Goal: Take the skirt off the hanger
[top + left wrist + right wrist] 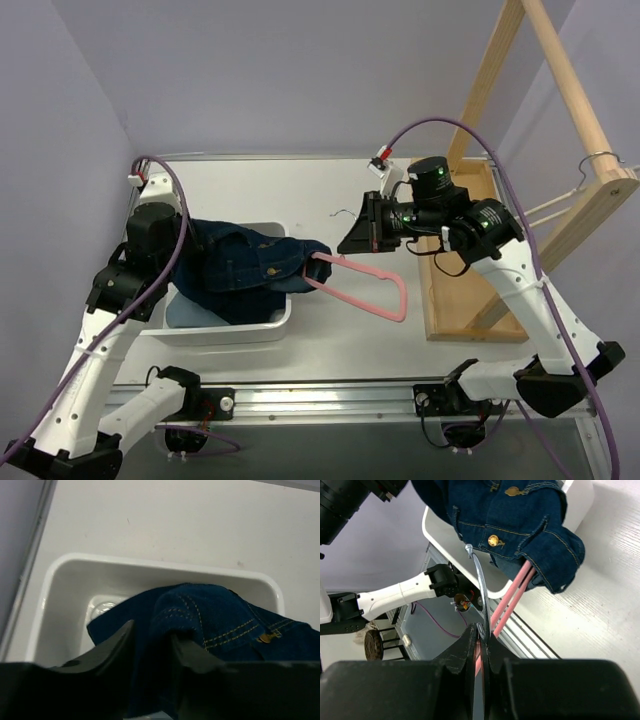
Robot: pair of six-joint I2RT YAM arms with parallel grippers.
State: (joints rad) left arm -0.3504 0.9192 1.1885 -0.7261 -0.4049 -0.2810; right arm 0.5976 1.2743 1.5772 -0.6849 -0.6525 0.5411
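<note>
The dark blue denim skirt [240, 265] hangs bunched up over a white plastic tub [225, 330] on the left side of the pale worktop [330, 190]. Part of it hangs over the tub's right edge. The thin pink plastic hanger [385, 300] sticks out of the skirt to the right, held high over the worktop. Most of the hanger is out in the open, but its left end is tucked inside the skirt's cloth. In the right wrist view, two pink bars go up into a fold of denim near a gold button.

The left fingers [112, 647] are partly open around a bunch of the skirt over the tub, with the dark cloth between them. The right fingers [462, 652] are squeezed tight on the hanger's neck, just below its silver metal hook [477, 580], which pokes up past them. A wooden rack [470, 250] stands on the right, well away from the skirt.

The job looks more than half done. The skirt is off the rack and held up over the tub, and much of the hanger has slid free. What is left is the last bit: the end of the hanger has to come out of the cloth. It seems the two arms need to pull apart, one holding the skirt in place and the other drawing the hanger away to the right. The hanger's end could catch on the fold
</note>
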